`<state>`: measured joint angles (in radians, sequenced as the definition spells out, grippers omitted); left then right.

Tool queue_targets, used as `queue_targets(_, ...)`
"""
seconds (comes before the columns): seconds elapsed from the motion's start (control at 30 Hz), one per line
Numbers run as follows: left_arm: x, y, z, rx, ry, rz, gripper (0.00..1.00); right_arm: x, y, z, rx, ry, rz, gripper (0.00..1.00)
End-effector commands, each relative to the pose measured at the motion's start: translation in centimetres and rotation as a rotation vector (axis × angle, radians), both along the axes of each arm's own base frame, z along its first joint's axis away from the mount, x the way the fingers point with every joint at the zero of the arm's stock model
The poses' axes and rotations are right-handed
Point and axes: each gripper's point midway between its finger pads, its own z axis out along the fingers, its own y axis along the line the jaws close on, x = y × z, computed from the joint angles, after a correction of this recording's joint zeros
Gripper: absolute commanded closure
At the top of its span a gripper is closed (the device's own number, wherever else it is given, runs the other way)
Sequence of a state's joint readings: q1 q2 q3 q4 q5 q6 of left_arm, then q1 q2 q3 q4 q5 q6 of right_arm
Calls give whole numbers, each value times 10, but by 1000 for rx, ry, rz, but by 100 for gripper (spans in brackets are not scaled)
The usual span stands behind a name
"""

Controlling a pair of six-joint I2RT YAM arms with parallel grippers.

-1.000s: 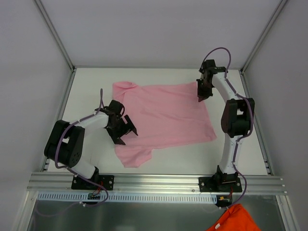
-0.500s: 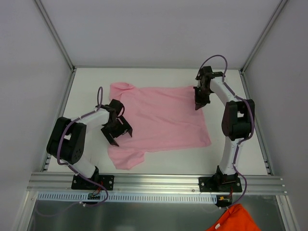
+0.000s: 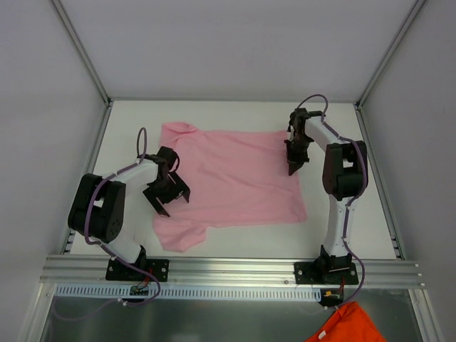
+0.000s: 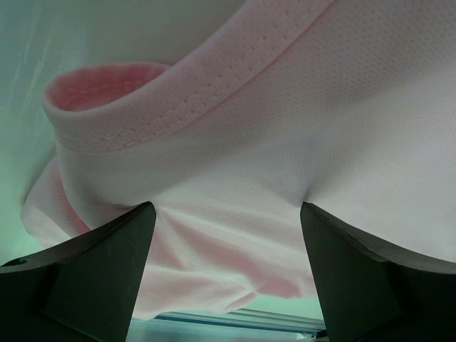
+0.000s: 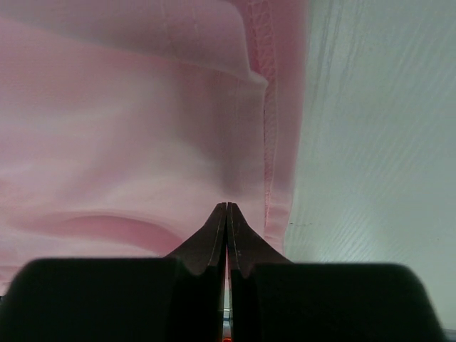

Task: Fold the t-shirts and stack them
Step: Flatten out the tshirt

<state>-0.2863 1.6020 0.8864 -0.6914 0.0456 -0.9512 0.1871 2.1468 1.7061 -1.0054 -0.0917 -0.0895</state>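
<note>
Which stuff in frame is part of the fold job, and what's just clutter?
Job:
- pink t-shirt
- right gripper, shut on its hem
- left gripper, open over its collar end

Lying about:
- orange cloth, past the front rail; can't tell if it's a shirt

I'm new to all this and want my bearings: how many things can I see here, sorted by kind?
Pink t-shirt: 1
Orange cloth, only partly in view below the rail: 1
Robot arms: 2, the left arm and the right arm
Total: 4
</note>
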Motion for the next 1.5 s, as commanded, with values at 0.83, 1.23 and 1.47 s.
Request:
queue_targets(0.83, -15, 28, 9, 12, 2, 37, 16, 35, -12, -4, -118, -45, 22, 99)
queue_targets(1.23, 19, 35, 52, 63, -168, -12, 45, 36, -10, -5, -106, -42, 23, 99)
queue_targets(1.47, 32, 30, 83, 30, -289, -30, 22, 39, -10, -2, -106, -49, 19, 99)
